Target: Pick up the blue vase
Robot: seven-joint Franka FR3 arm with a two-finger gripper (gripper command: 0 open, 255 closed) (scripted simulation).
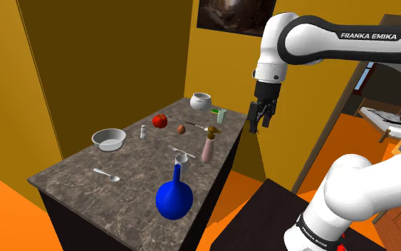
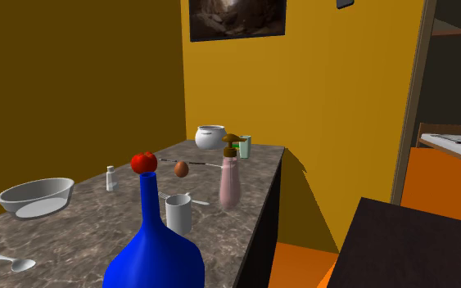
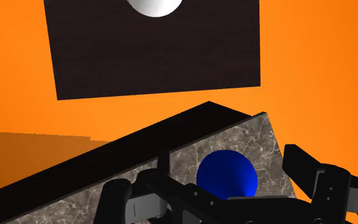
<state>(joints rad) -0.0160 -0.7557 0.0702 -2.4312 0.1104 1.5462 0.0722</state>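
Observation:
The blue vase point(image 1: 174, 197), round-bellied with a thin neck, stands upright near the near corner of the dark marble counter point(image 1: 85, 196). In the second exterior view the blue vase point(image 2: 153, 255) is closest to the camera. My black gripper point(image 1: 260, 119) hangs high in the air off the counter's long edge, by its near end, well away from the vase. It points down, and its fingers stand apart with nothing between them. From the wrist, the blue vase point(image 3: 227, 175) shows from above, far below my open gripper point(image 3: 229, 167).
On the counter stand a white mug point(image 2: 178, 213), a pink bottle vase point(image 2: 229, 182), a grey bowl point(image 1: 109, 139), a spoon point(image 1: 107, 174), a red apple point(image 1: 160, 120), a white pot point(image 1: 201, 101) and a green cup point(image 1: 221, 115). The black stand point(image 3: 152, 51) is beside the counter on orange floor.

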